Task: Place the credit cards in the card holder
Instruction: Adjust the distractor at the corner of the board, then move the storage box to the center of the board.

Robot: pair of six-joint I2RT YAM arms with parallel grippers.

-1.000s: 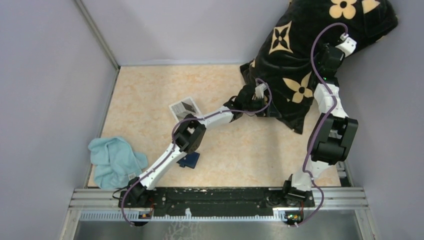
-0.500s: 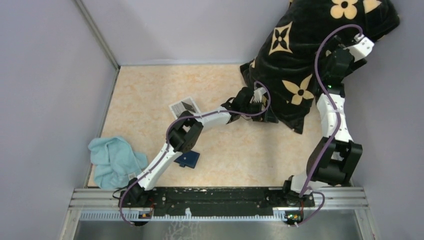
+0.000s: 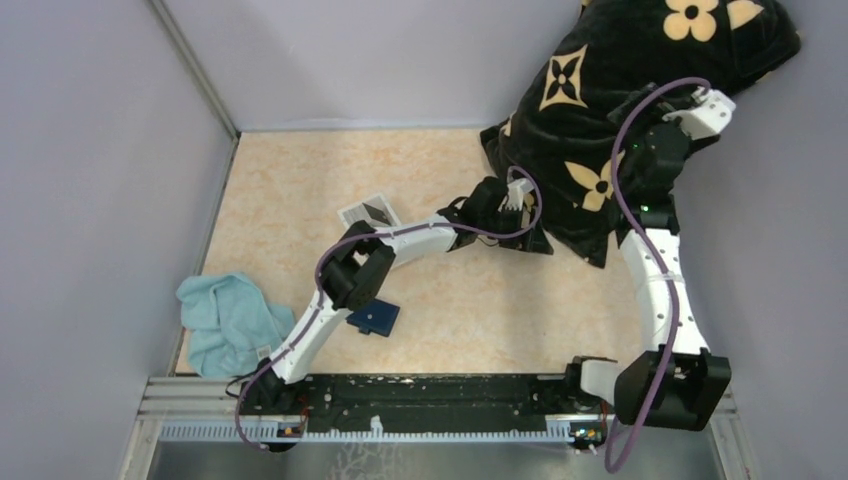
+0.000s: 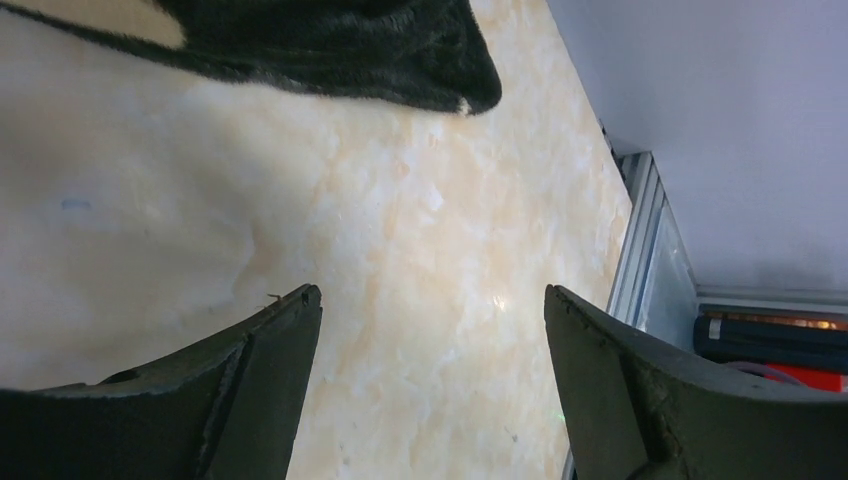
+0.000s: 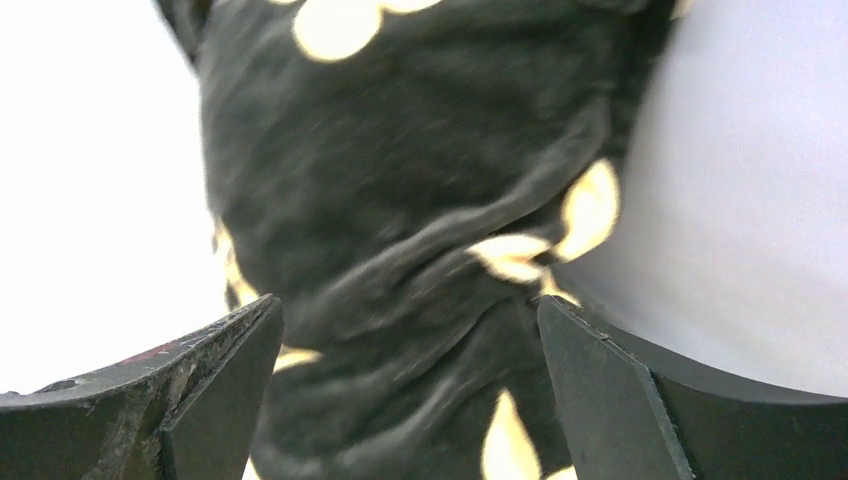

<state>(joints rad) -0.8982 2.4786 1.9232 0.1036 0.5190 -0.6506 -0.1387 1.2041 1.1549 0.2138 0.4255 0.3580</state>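
Note:
The card holder (image 3: pixel 375 317), small and navy blue, lies on the table beside the left arm's forearm. One pale flat card (image 3: pixel 370 213) with a dark patch lies farther back, left of centre; other credit cards are out of view. My left gripper (image 3: pixel 530 238) (image 4: pixel 430 300) is open just over bare tabletop at the near corner of the black blanket (image 4: pixel 340 45), with nothing between its fingers. My right gripper (image 3: pixel 652 155) (image 5: pixel 410 310) is open and raised over the blanket's folds by the right wall, holding nothing.
A large black blanket (image 3: pixel 600 100) with tan flower marks covers the far right corner and climbs the wall. A crumpled teal cloth (image 3: pixel 225 320) lies at the near left. Grey walls close in the table; a metal rail (image 3: pixel 440 395) runs along the near edge.
My right gripper has opened wide, and its elbow has swung down towards the near rail. The left arm has shifted slightly; its gripper stays at the blanket's corner.

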